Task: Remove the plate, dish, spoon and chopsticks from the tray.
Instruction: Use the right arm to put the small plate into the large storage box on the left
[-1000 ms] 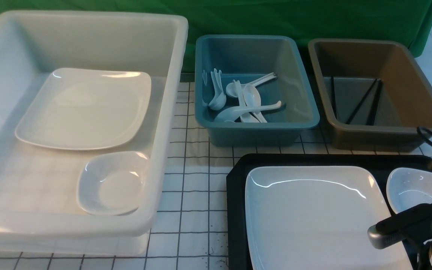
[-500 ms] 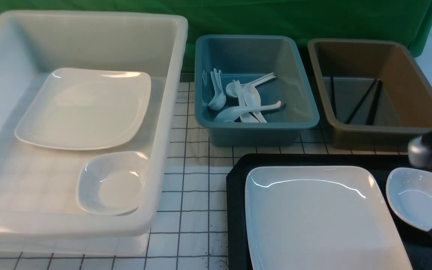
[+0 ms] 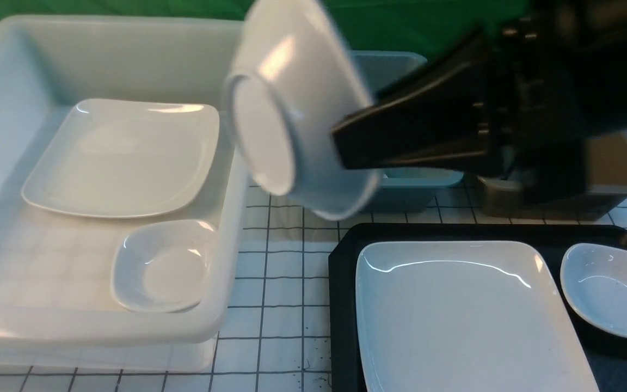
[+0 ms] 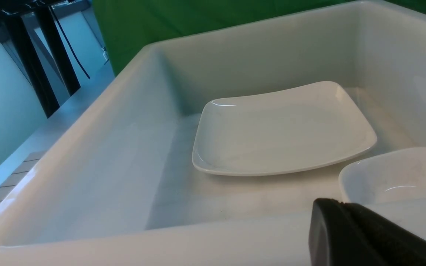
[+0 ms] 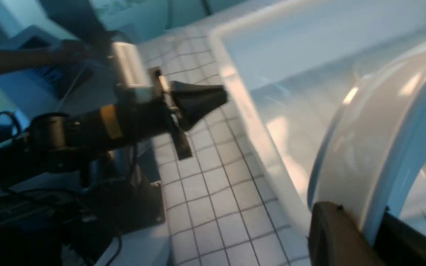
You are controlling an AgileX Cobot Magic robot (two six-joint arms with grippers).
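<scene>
My right gripper (image 3: 346,147) is shut on the rim of a small white dish (image 3: 292,109), which hangs tilted on edge above the gap between the white bin and the blue bin. The right wrist view shows both fingers pinching that dish (image 5: 375,147) at the gripper (image 5: 361,221). On the black tray (image 3: 340,283) lie the large white plate (image 3: 466,316) and another small dish (image 3: 613,288). No spoon or chopsticks show. My left gripper (image 4: 331,202) is shut and empty, just outside the white bin's near wall; it also shows as the left gripper (image 5: 220,96) over the gridded table.
The big white bin (image 3: 237,305) at the left holds a plate (image 3: 123,158) and a small dish (image 3: 164,267). The held dish and my right arm cover most of the blue bin (image 3: 395,65) and the brown bin (image 3: 618,174) behind the tray.
My right gripper shut on a dish at the tray's right end, then swung up and left with it toward the white bin. A dish still lies there. The left gripper stayed shut.
</scene>
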